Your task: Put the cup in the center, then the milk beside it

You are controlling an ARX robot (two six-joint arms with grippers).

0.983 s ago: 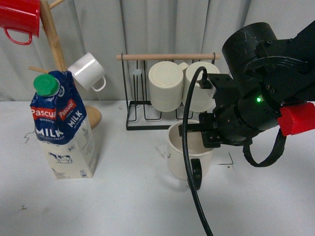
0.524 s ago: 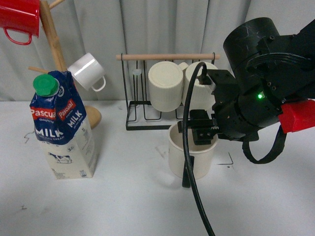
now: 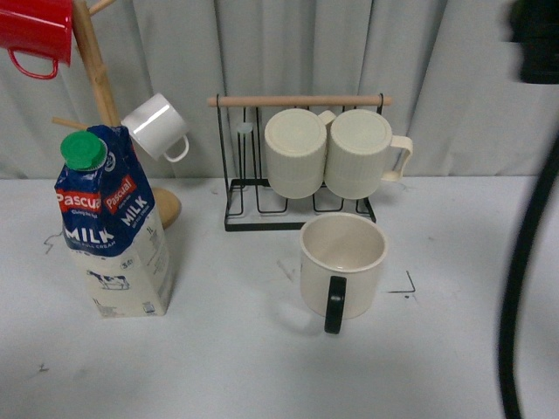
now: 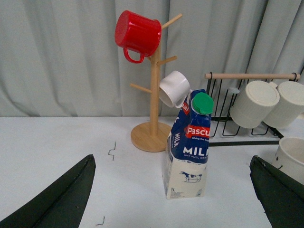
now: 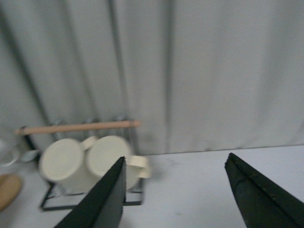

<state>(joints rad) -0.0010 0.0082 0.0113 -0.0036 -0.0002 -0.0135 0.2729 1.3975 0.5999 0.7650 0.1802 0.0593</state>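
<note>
The cup [image 3: 342,257], cream with a black handle turned toward the front, stands upright and alone on the white table [image 3: 244,349] just in front of the rack. Its rim also peeks in at the edge of the left wrist view [image 4: 292,153]. The milk [image 3: 113,229], a blue and cream carton with a green cap, stands upright at the left. In the left wrist view the milk [image 4: 189,156] sits between and beyond my open left gripper [image 4: 171,157], not touched. My right gripper [image 5: 176,156] is open and empty, raised and facing the curtain; neither cup nor milk shows there.
A wooden mug tree [image 3: 100,78] with a red mug [image 3: 35,30] and a small white mug [image 3: 155,127] stands behind the milk. A black wire rack [image 3: 301,218] holds two ribbed cream mugs [image 3: 327,153]. A black cable [image 3: 524,262] hangs at the right.
My right arm, which was at the cup's rim, has pulled up and away to the right, almost out of the front view. The cup now stands free. The milk has not moved.
</note>
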